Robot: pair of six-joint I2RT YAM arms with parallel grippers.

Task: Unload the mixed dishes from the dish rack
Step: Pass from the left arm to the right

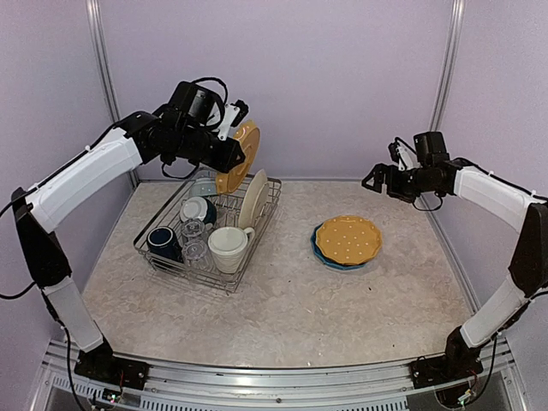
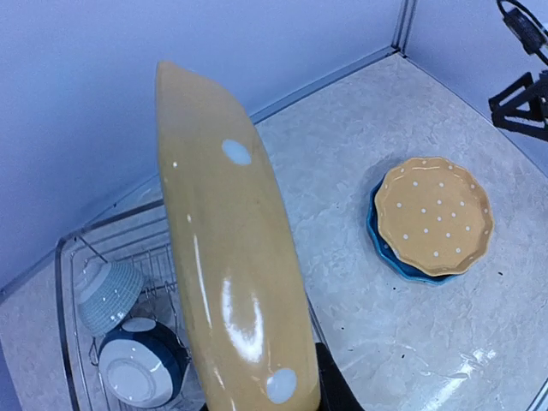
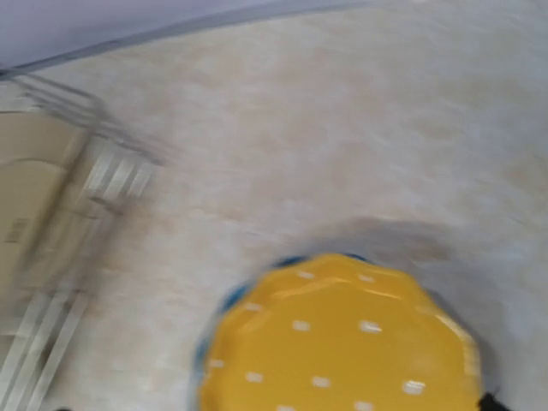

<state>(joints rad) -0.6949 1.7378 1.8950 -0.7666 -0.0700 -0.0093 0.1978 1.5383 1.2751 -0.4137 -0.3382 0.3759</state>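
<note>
My left gripper [image 1: 235, 156] is shut on the rim of a yellow dotted plate [image 1: 241, 154] and holds it on edge above the far end of the dish rack [image 1: 163, 261]. In the left wrist view the plate [image 2: 227, 257] fills the middle, with one finger [image 2: 336, 390] beside it. The rack holds an upright cream plate [image 1: 253, 199], a large cream mug [image 1: 228, 248], a navy mug [image 1: 162, 241], clear glasses [image 1: 194, 241], a teal bowl [image 2: 107, 293] and a dark white-lined bowl [image 2: 137, 370]. My right gripper [image 1: 374, 178] is open and empty, in the air.
A second yellow dotted plate [image 1: 348, 239] lies on a blue plate [image 1: 324, 257] on the table to the right of the rack, below my right gripper. It also shows in the right wrist view [image 3: 342, 342], which is blurred. Purple walls enclose the table.
</note>
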